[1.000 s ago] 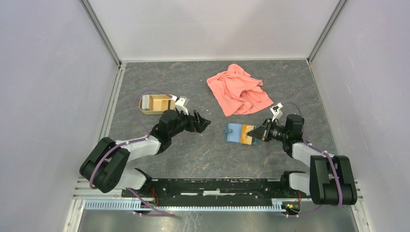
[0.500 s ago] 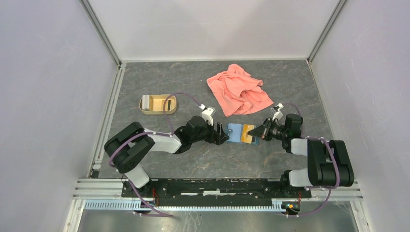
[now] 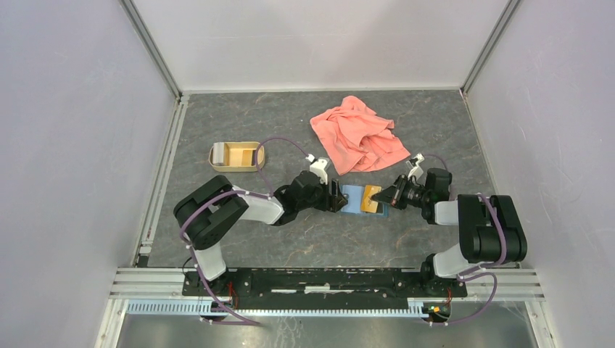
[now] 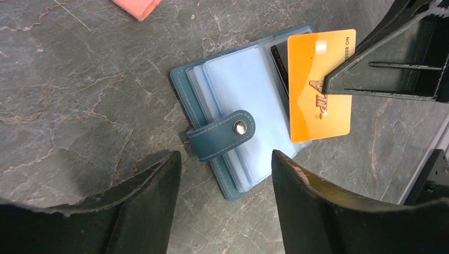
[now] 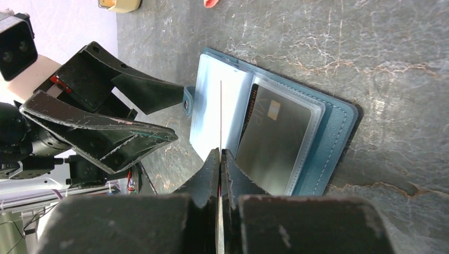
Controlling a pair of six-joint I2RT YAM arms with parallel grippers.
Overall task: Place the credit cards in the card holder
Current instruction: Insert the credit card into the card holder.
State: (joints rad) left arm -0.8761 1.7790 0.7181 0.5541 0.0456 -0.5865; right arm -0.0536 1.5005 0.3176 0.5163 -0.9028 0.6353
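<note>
orange plastic is clamped edge-on between the closed fingers of the right gripper (image 5: 220, 152): one credit card (image 4: 319, 87), held over the open card holder (image 4: 233, 90), its leading edge reaching above the light blue sleeves. a dark grey card (image 5: 275, 138) is already seated in the outermost sleeve. the left gripper (image 4: 225, 159), jaws spread and empty, has been brought across from beside the tan tray (image 3: 236, 156) within the last second and is now set at the holder's strap side, the snap strap (image 4: 221, 135) lying between its fingers. the holder can thus be pinned to the counter (image 3: 290, 239) while the card is slid in; insertion itself is judged not yet done.
</note>
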